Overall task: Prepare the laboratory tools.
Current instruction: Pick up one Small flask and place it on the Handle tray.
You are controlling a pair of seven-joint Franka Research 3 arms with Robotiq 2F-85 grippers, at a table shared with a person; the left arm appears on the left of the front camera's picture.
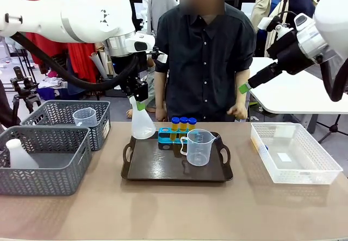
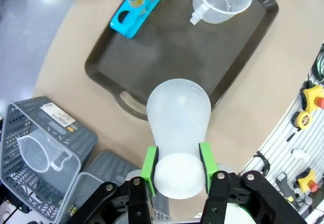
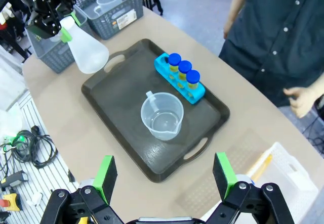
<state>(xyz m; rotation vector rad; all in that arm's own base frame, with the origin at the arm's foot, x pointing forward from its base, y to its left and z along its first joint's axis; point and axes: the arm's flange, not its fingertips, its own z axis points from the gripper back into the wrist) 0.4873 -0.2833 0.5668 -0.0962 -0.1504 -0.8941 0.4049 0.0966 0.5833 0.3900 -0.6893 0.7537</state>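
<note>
Flask looks light, empty, slick plastic; left pincer clamps its neck, best hold, at tray edge; right pincer wide open, empty.

Tan desk bearing a near grey basket and a far grey basket at its left edge, a dark brown tray mid-desk, and a white basket at its right edge.
</note>
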